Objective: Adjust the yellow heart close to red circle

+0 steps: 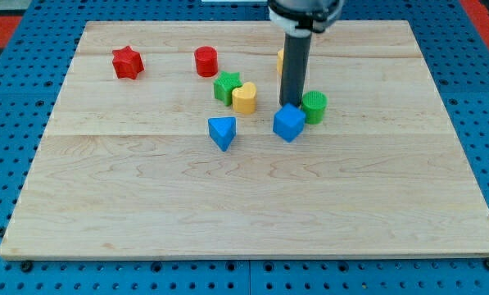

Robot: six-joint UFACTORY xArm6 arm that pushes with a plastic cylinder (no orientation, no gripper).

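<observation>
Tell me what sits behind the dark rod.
A yellow block peeks out at the rod's left edge; its shape is covered. My tip ends just behind the blue cube.

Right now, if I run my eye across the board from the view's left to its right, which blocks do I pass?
Red star → red circle → blue triangle → yellow heart → blue cube → green cylinder. I skip the green star, which overlaps the heart, and a yellow block half hidden behind the rod.
</observation>
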